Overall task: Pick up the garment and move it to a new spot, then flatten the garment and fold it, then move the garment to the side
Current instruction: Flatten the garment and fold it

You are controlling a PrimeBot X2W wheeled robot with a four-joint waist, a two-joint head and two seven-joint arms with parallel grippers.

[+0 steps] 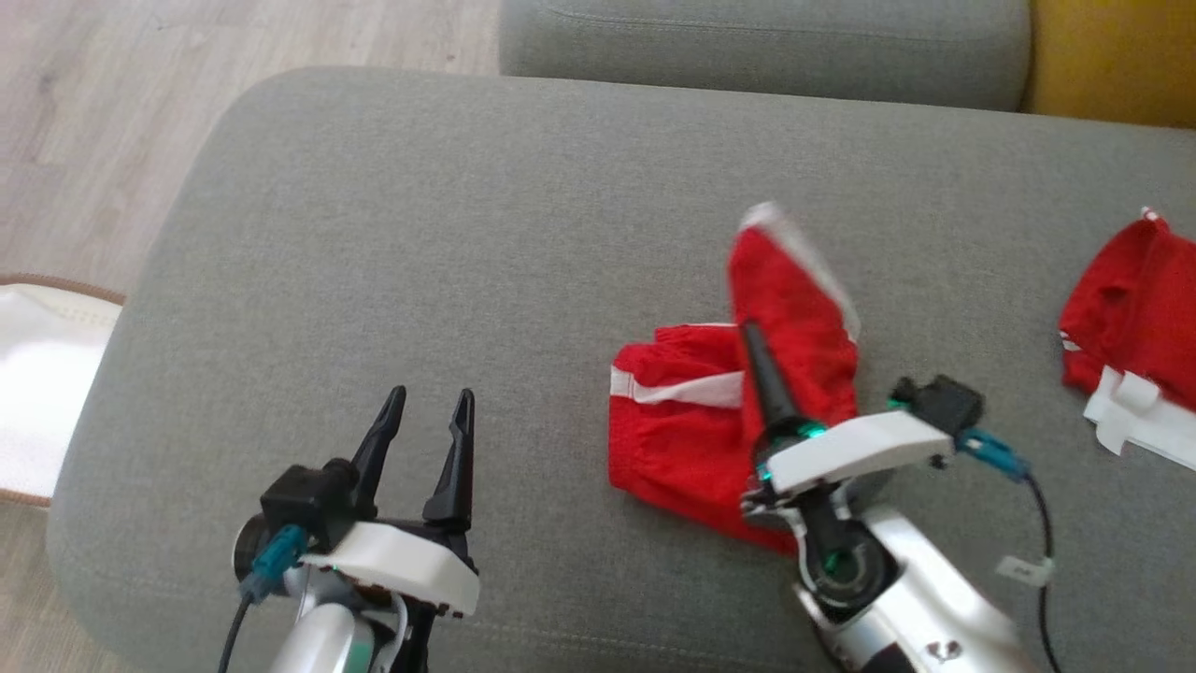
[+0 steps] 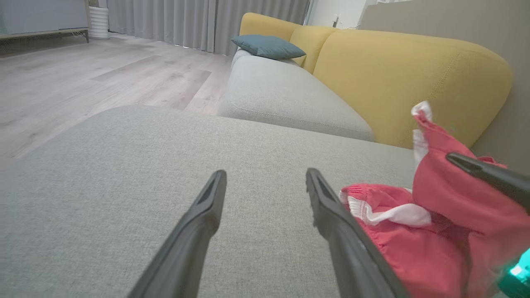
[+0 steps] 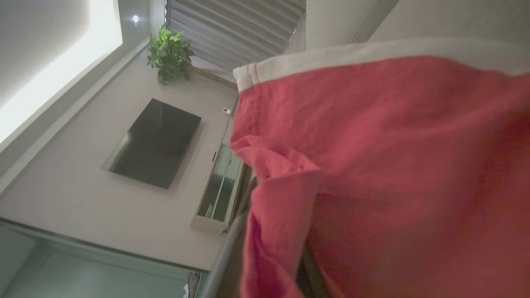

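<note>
**A narrow pinch, with most of the cloth on the cushion**

The right gripper (image 1: 750,335) has its fingers pressed together on a fold of the red garment (image 1: 687,430). One flap stands up beyond its fingertips, and the rest lies bunched on the grey cushion (image 1: 467,234) below and to the left of them. The left gripper (image 1: 431,397) is spread wide and holds nothing. It hovers over bare cushion, with the garment just off its right finger.

The main risk, as I judge it, is the fold slipping out. The pinch looks small, and the trailing cloth would drag on the cushion's weave as the arm moves. The fabric also drapes across the right wrist camera, so a regrasp on that side would be made nearly blind. A second red garment (image 1: 1131,308) lies well off to the right gripper's right. A wide carry that way could mix the two.

The garment is thin, soft woven cloth that creases easily. It has a white band along one edge and a gathered, elastic-looking hem. It holds no shape of its own. The cushion is a broad rounded pad in a coarse, matte grey weave that probably grips cloth.
</note>
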